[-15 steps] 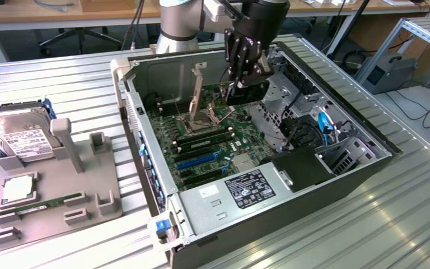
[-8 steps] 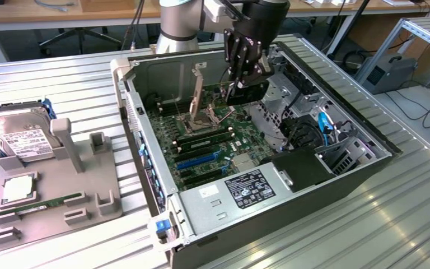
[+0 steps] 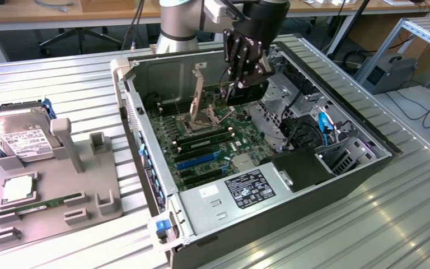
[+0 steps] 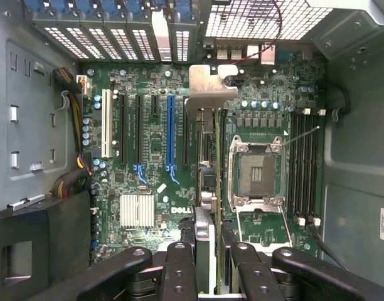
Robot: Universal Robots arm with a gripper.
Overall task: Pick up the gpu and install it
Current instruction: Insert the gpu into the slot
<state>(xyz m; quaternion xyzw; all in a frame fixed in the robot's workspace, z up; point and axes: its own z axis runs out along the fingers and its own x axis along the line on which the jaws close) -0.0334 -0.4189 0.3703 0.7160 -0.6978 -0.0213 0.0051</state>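
Hanging over the open computer case (image 3: 200, 207), the hand (image 3: 243, 78) pinches the gpu (image 3: 246, 92) by its upper edge. The card is held upright above the motherboard (image 3: 208, 145), not yet seated in a slot. At its end, toward the exterior view's left, the card's own silver bracket hangs upright over the board. Drive cages and a bundle of cables (image 3: 304, 131) crowd the exterior view's right. Outside the case, on the table (image 3: 65, 78), a grey holder (image 3: 51, 182) carries a hard drive (image 3: 20, 134), a processor (image 3: 17, 188) and a green memory stick (image 3: 45, 204), all well apart from the hand. The wrist view looks straight down past the black fingers (image 4: 179, 269). From there the gpu appears edge-on, its silver bracket (image 4: 211, 88) at the far end, and it lies between the long blue slot (image 4: 170, 132) and the open CPU socket (image 4: 256, 172). A finned heatsink (image 4: 137, 210) and the memory slots (image 4: 303, 163) flank that line on either side.
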